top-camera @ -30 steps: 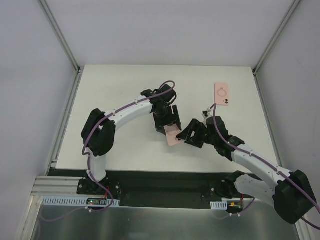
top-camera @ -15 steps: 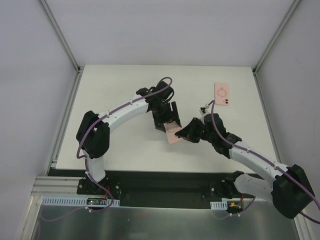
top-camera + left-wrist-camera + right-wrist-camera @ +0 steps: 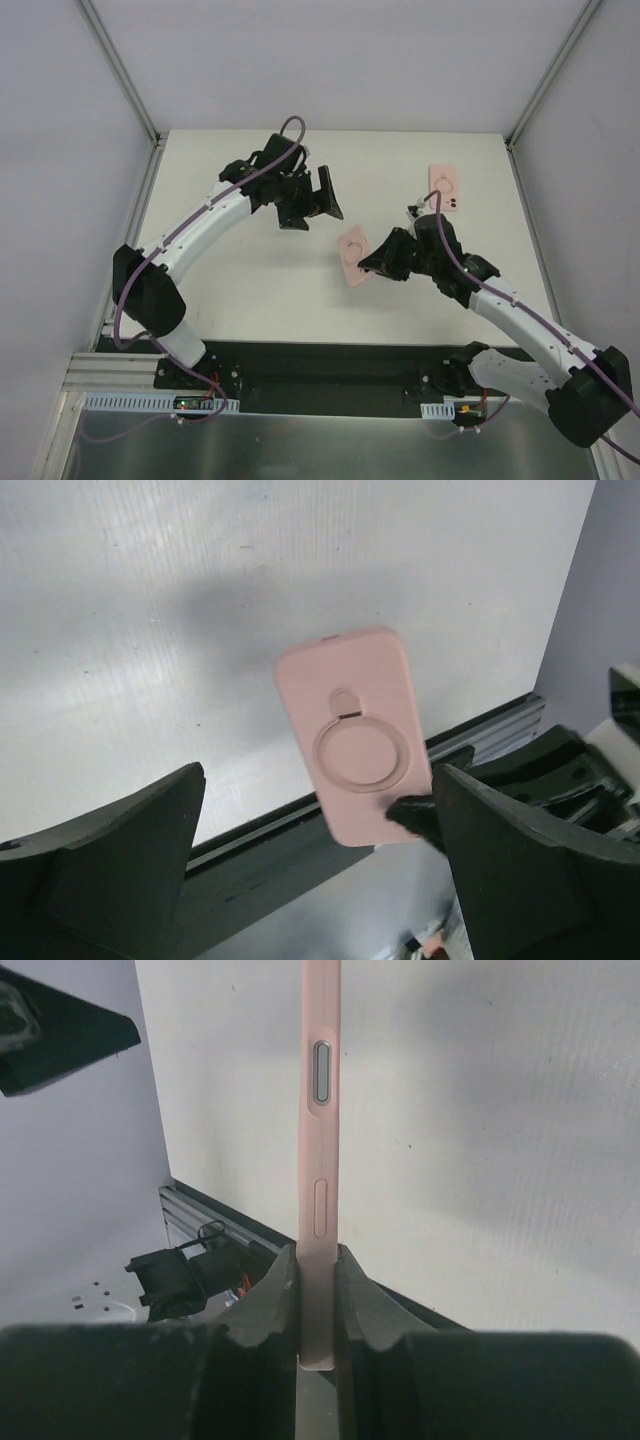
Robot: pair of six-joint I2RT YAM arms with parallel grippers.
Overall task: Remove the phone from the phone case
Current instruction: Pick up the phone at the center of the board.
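A pink phone case (image 3: 354,257) with a round ring on its back hangs over the middle of the table, and my right gripper (image 3: 376,263) is shut on its near end. The right wrist view shows the case (image 3: 320,1110) edge-on, with a silver side button, pinched between both fingers of that gripper (image 3: 318,1260). The phone's face is hidden. My left gripper (image 3: 312,208) stands wide open, up and to the left, apart from the case. From its wrist, the case's ringed back (image 3: 350,750) lies beyond the open left gripper (image 3: 315,780).
A second pink ringed piece (image 3: 446,190) with two dark camera dots lies flat at the back right of the white table (image 3: 240,270). Metal rails (image 3: 135,230) border the table's left and right edges.
The left gripper let go of the case, opened wide and drew back to the left. The right gripper closed on the case and now carries it alone, slightly higher.
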